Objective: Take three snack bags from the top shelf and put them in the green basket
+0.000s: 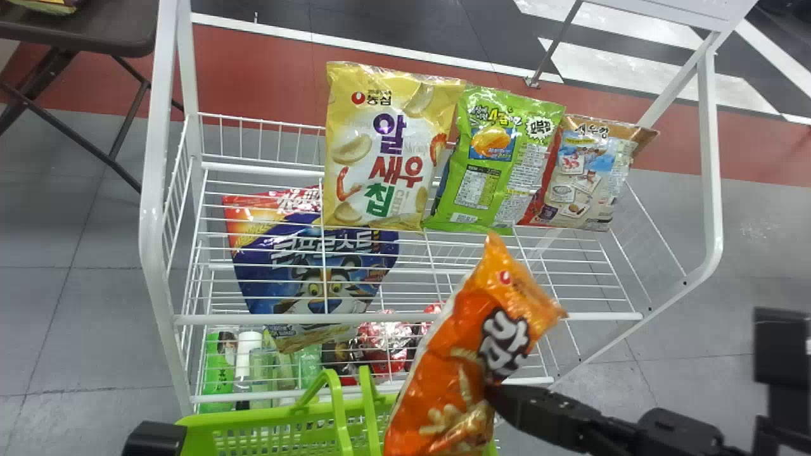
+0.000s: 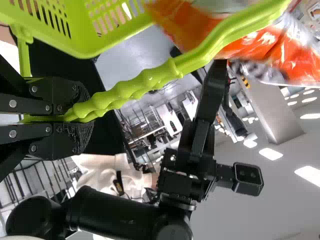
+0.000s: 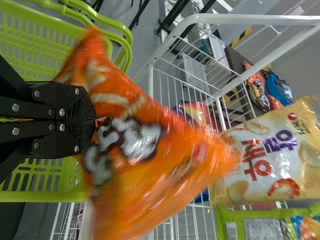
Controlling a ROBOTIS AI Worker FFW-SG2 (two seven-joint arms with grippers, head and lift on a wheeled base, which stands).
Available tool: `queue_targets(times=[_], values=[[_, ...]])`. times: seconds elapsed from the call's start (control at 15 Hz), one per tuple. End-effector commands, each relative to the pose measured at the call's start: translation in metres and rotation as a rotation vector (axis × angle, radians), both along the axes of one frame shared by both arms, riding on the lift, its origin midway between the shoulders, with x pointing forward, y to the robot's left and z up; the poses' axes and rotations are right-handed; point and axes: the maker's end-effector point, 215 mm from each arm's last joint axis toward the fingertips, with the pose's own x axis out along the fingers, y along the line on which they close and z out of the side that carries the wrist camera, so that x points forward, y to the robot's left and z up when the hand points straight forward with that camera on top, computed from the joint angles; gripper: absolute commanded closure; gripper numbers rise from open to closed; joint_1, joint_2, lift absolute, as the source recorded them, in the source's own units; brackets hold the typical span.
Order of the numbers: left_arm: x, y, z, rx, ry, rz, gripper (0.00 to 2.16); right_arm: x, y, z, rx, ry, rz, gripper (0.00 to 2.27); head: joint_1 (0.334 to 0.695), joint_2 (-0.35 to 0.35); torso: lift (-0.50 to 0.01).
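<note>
My right gripper (image 1: 497, 396) is shut on an orange snack bag (image 1: 447, 373), which hangs tilted over the right part of the green basket (image 1: 253, 419). In the right wrist view the pads of the right gripper (image 3: 95, 120) pinch the bag (image 3: 145, 165) by its side. The left gripper (image 2: 75, 117) is closed around the basket's green handle (image 2: 135, 95) in the left wrist view. On the top shelf stand a yellow bag (image 1: 386, 152), a green bag (image 1: 497, 158) and a red and brown bag (image 1: 580, 177), side by side.
The white wire rack's front rail (image 1: 405, 318) and side frame (image 1: 155, 190) stand beyond the basket. Lower down are a blue tiger bag (image 1: 317, 272), red packs (image 1: 384, 345) and green bottles (image 1: 218, 367). A dark table (image 1: 82, 31) is at the far left.
</note>
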Motion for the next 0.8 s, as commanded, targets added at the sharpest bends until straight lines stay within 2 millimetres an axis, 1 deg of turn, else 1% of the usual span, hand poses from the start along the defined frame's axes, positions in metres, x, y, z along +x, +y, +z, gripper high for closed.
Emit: queue_targets(times=[0.0,0.13,0.2,0.27,0.4,0.53,0.6,0.73], values=[[0.002,-0.001,0.000,-0.001,-0.010,0.006,1.17,0.005,-0.006,0.012,0.014,-0.033,-0.011,2.24,0.695,-0.350,-0.041],[0.006,-0.001,-0.001,0.008,-0.021,0.015,1.16,0.004,0.001,0.011,0.025,-0.029,0.004,2.24,0.695,-0.350,-0.041],[0.006,-0.001,0.000,0.007,-0.022,0.014,1.16,0.001,0.003,0.008,0.027,-0.017,0.008,2.24,0.695,-0.350,-0.041],[0.008,-0.001,-0.002,0.011,-0.026,0.018,1.16,-0.002,0.001,0.001,0.000,0.005,0.013,2.24,0.695,-0.350,-0.041],[0.011,0.000,-0.002,0.020,-0.035,0.023,1.16,-0.001,-0.012,-0.017,-0.094,0.042,-0.007,2.24,0.695,-0.350,-0.041],[0.013,0.000,-0.003,0.026,-0.041,0.025,1.16,0.001,-0.032,-0.037,-0.206,0.082,-0.027,2.24,0.695,-0.350,-0.041],[0.015,0.002,-0.004,0.027,-0.040,0.031,1.16,-0.003,-0.031,-0.043,-0.219,0.100,-0.010,2.24,0.695,-0.350,-0.041],[0.017,0.003,-0.004,0.026,-0.039,0.033,1.16,-0.023,-0.009,-0.055,-0.187,0.154,0.059,2.24,0.695,-0.350,-0.041]])
